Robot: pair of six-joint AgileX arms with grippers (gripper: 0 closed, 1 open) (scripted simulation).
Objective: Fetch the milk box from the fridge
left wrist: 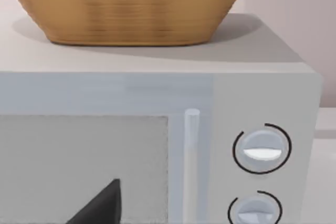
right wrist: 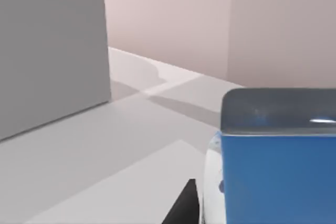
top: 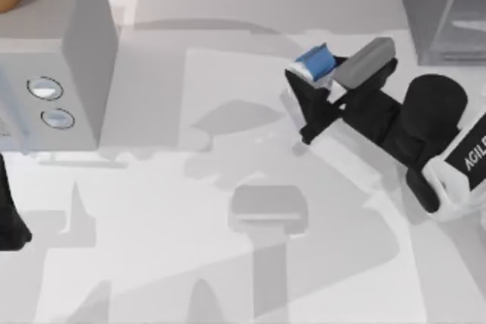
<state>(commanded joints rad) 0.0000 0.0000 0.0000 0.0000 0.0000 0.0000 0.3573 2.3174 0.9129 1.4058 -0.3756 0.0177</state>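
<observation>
Our right claw (top: pixel 313 75) is out over the middle-right of the tabletop (top: pixel 152 263), closed on the milk box (top: pixel 316 61), whose blue face peeks out between the black fingers at the claw's far tip. In the right wrist view the milk box (right wrist: pixel 273 177) sits right up against the camera, blue below and a grey top edge above, so we judge the grip to be firm and the carton to be carried rather than resting on the surface.

The fridge (top: pixel 444 5) stands at the back right corner of the tabletop, with its glassy panel catching pale lines. The milk box is already outside it and well apart from it, lying to the fridge's left and a little nearer the front. So the relation that matters now runs from carton to open tabletop: free surface lies ahead of and to the left of the claw, and we would set the carton down there, away from the fridge.

Our right arm is plainly the nearer one. Our left claw (top: pixel 11 221) is parked at the left edge, facing the microwave (top: pixel 64 58) with a basket (left wrist: pixel 126 3) on top; we cannot tell how its fingers stand.
</observation>
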